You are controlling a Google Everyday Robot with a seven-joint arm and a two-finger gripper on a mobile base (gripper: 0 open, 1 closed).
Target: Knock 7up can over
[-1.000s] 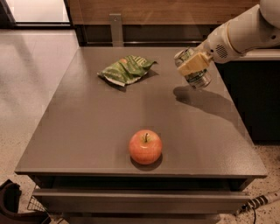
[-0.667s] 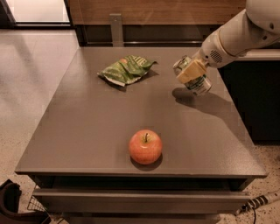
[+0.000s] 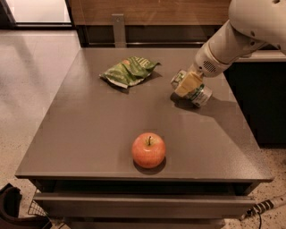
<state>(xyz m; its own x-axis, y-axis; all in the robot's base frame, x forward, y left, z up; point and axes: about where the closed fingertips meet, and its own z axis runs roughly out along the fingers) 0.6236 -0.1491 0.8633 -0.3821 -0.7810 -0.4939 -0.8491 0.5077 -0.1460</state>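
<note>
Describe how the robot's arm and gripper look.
The arm is a smooth, off-white, rounded tube with no visible cables or markings, ending in a round wrist with a dotted vent patch. The gripper, at the grey table's right rear against the silvery green-marked can, is tan and flat-sided.

We saw dim, soft overhead light on the worktop (image 3: 89,134). The apple (image 3: 148,150) cast a tight shadow, and the gripper (image 3: 188,84), against the 7up can (image 3: 202,95) at the right, darkened the surface beside it. Glare whitened the floor (image 3: 40,11) at the upper left.
</note>
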